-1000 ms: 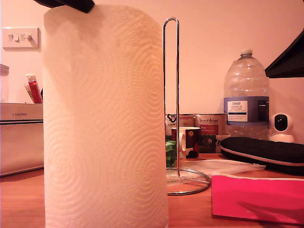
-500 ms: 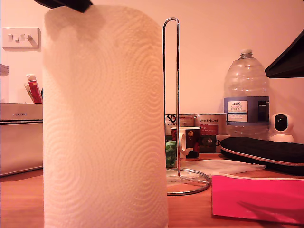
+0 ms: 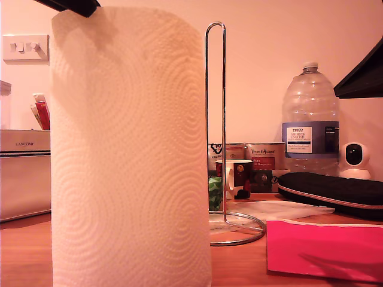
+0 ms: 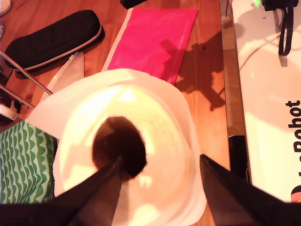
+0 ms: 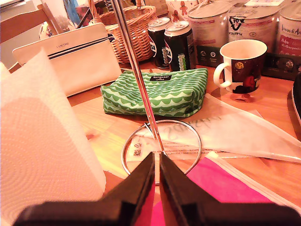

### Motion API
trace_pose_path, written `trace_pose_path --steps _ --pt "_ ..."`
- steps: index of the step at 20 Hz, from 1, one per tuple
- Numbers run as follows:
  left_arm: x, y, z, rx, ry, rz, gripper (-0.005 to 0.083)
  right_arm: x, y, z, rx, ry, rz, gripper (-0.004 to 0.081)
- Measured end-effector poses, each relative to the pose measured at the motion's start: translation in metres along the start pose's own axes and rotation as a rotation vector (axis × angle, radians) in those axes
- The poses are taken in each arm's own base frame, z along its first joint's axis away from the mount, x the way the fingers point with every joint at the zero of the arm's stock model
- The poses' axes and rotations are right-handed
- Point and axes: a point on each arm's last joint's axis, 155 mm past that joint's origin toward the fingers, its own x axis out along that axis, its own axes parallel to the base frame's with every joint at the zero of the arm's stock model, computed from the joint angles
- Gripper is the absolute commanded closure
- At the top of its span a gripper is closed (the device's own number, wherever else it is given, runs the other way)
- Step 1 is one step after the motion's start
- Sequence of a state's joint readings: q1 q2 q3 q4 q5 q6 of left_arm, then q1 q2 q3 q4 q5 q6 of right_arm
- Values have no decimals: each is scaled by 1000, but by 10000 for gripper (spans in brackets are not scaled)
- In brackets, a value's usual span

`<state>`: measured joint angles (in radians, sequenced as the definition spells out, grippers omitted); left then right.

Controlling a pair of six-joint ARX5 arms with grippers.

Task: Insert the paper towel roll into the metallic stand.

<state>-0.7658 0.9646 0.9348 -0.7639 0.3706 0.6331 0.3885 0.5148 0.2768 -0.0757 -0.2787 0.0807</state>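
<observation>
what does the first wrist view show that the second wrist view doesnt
Only the first wrist view: the paper towel roll's hollow core from above, one finger of my first gripper inside it, and a black case.

Only the second wrist view: my second gripper at the metallic stand's ring base, a mug, cans, a basket.

Both: roll, stand wires, green pouch, pink sheet.

A water bottle (image 3: 310, 116), mug (image 5: 239, 65) and green pouch (image 5: 157, 92) stand about.

my first gripper (image 4: 160, 176): jaws spread wide | my second gripper (image 5: 156, 165): jaws nearly closed
</observation>
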Motion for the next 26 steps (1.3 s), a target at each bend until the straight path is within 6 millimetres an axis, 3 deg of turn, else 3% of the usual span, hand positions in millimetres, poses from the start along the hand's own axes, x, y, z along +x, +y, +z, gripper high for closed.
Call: trace_pose_path --steps 9,12,14,17,23,26 --pt "18 -5 -7 -16 42 -58 339 0 0 0 0 0 0 747" --pt "18 -7 -10 -20 51 -64 472 0 0 0 0 1 0 747" --pt "17 -9 -12 -25 61 -72 616 0 0 0 0 1 0 735" --pt "14 -13 -15 -33 76 -84 801 0 0 0 0 1 2 607" --pt "13 -12 -18 -35 87 -79 797 12 -1 -10 11 44 9 591" --pt "9 -9 -21 -38 121 -60 797 24 11 2 -77 -2 67 593"
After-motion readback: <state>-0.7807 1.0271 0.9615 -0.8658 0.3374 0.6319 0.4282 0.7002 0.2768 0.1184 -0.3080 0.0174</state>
